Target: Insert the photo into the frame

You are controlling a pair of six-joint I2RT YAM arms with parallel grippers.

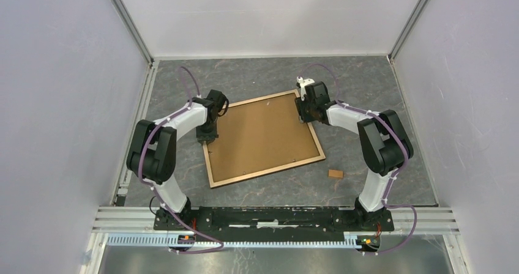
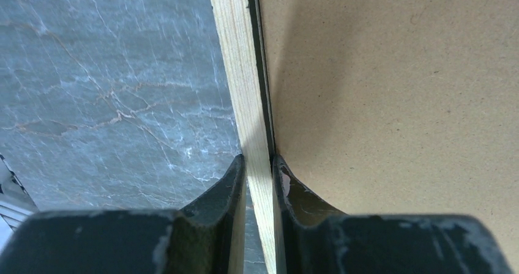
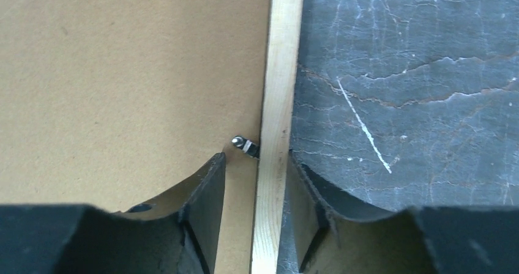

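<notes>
frame (image 1: 267, 172): big thin light-wood rectangle, lying flat mid-counter (image 1: 367, 84), turned a bit off square, far-right corner pointing away from the arm bases; sits between the two hands
backing board (image 1: 263, 136): plain brown sheet, fills the inside of the frame rim, faces up; a dark gap line runs between board and rim in the left wrist view
counter surface: grey marbled stone look, pale vein lines; white walls on three sides
left arm (image 1: 165, 145): reaches in from the left, wrist over the frame's left rail, near its far end
right arm (image 1: 379, 139): reaches in from the right, wrist over the frame's far-right corner area
left hand (image 2: 258, 161): clamped on the left rail; one finger (image 2: 226, 182) on the outer side against the wood, the other on the board side, both touching the rail
right hand (image 3: 257, 158): partly spread, straddles the right rail; inner finger (image 3: 211, 182) stands apart from the wood over the board, outer finger just beside the rail; no squeeze visible
small brown piece (image 1: 335, 174): flat bit on the counter, just off the frame's near-right corner, apart from it
metal tab (image 3: 245, 144): tiny silver clip at the rail's inner edge, on the board, between the right hand's fingertips
</notes>
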